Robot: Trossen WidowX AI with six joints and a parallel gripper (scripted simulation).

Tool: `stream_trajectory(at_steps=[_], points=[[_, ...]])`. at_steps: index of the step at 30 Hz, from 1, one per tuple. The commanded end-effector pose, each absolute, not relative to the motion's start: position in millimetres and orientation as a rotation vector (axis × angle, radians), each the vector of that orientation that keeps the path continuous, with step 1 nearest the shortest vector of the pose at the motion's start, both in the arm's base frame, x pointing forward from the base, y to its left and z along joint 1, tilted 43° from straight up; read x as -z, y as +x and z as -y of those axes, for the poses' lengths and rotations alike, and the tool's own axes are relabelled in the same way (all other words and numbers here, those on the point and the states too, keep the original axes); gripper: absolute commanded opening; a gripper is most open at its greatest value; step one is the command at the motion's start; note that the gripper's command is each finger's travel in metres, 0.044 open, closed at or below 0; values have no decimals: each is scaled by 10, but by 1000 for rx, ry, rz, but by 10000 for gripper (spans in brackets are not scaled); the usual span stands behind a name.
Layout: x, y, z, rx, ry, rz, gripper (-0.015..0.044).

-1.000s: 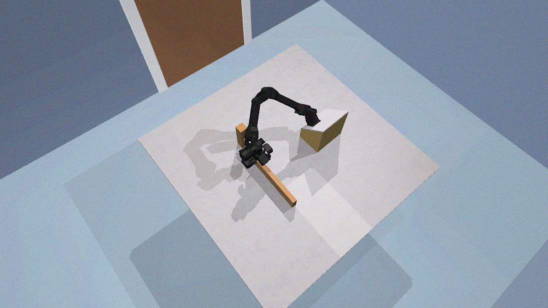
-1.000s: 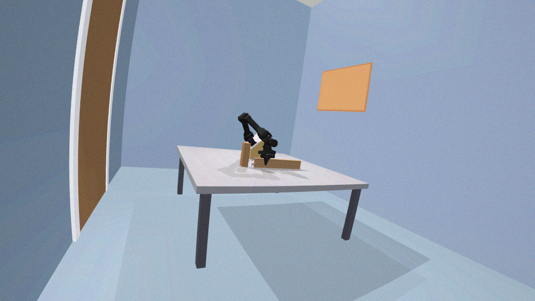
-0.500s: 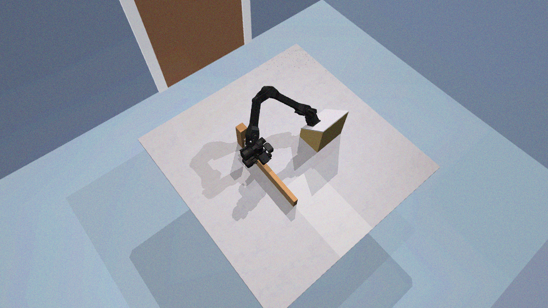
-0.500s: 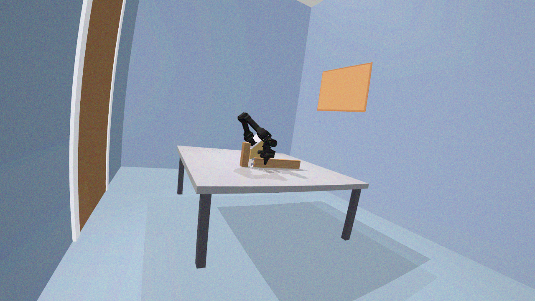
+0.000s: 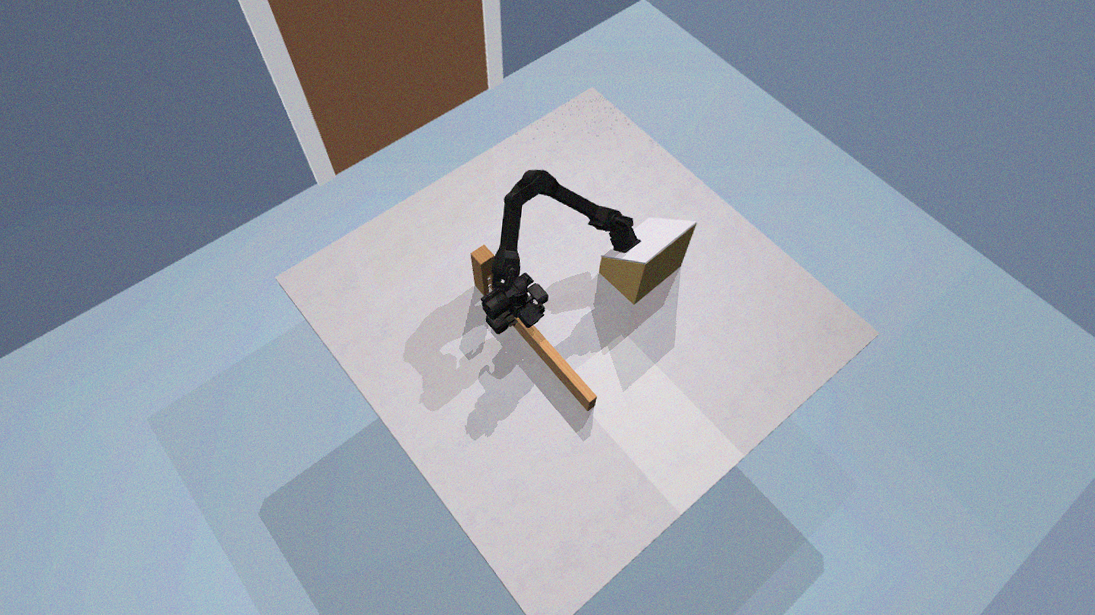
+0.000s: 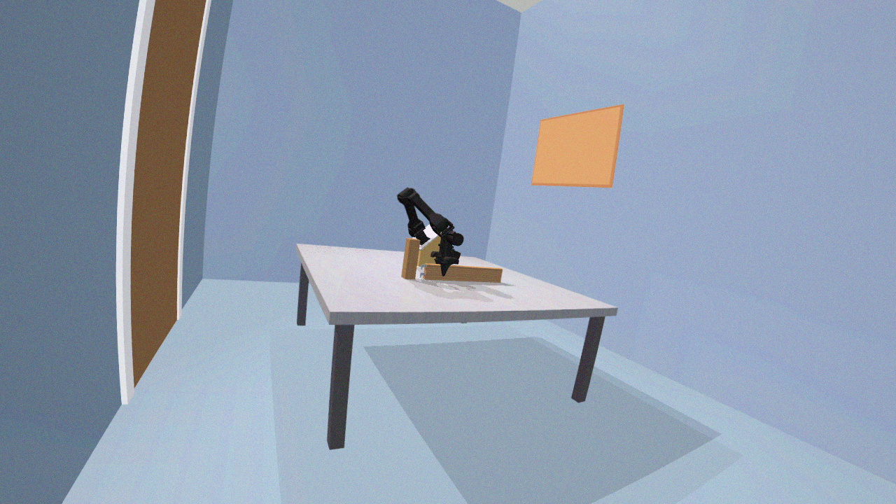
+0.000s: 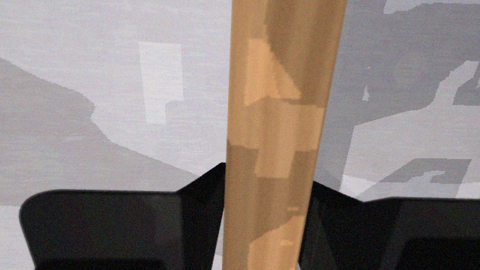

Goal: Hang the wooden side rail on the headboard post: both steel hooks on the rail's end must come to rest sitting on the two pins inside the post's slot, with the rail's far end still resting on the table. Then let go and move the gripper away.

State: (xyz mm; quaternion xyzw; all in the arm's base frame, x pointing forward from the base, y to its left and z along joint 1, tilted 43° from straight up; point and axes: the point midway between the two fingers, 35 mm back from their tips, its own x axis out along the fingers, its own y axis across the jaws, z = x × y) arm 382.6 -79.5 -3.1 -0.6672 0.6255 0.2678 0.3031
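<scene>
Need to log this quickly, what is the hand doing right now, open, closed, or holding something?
Hand: closed on the long light-brown wooden side rail, gripping it across its width.

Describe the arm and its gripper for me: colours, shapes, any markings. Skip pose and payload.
The arm is slim, jointed and matte black all over, with rounded joint housings. A small white patch shows on one link. The gripper has two broad, flat black fingers with angled inner faces. No cables or lettering can be made out.
</scene>
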Motion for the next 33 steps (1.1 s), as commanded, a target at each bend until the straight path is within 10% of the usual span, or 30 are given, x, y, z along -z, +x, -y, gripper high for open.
stream_trajectory(at_steps=[1, 33], points=[[48, 3775, 782, -734, -1781, -1663, 0], [22, 3773, 785, -733, -1781, -1663, 0]])
